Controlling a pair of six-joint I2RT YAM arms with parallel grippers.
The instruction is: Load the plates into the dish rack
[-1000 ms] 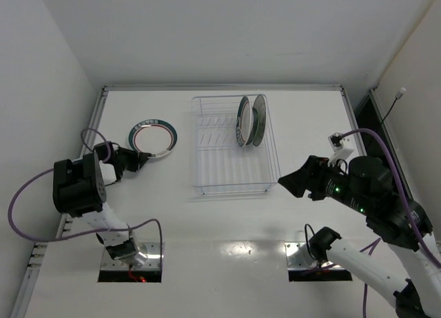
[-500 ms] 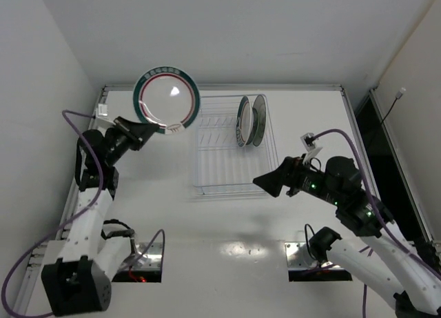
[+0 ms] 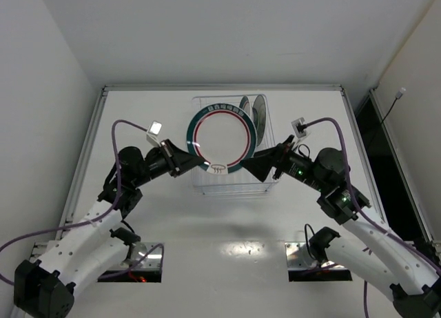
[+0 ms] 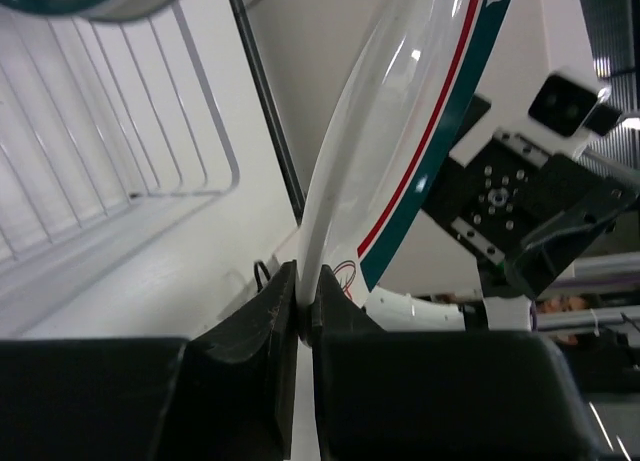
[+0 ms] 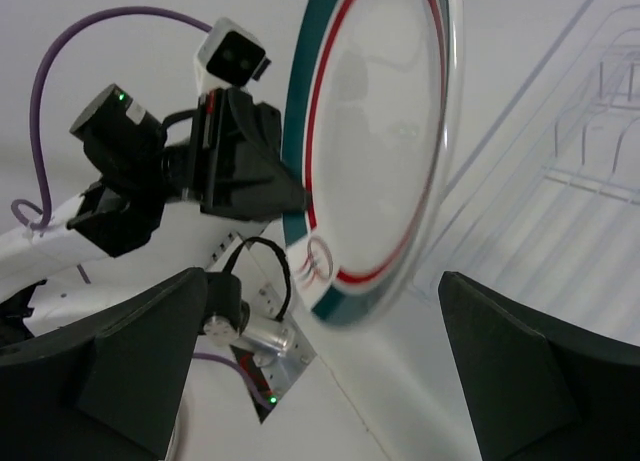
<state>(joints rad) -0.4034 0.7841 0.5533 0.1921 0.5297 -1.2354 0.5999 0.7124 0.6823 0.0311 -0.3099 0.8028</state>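
White table [image 3: 303,111]: clear dish rack [image 3: 231,183] stands directly on it, toward far edge.

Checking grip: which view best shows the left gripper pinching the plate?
Left wrist: the left gripper clamps the plate rim close up. Top external shows it small; right wrist shows the plate's face, the pinch partly hidden.

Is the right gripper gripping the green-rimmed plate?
No, the right gripper stands wide open; only the left gripper pinches the green-rimmed plate.

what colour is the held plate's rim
Dark green on the plate, thin red ring inside; clearest in top view.
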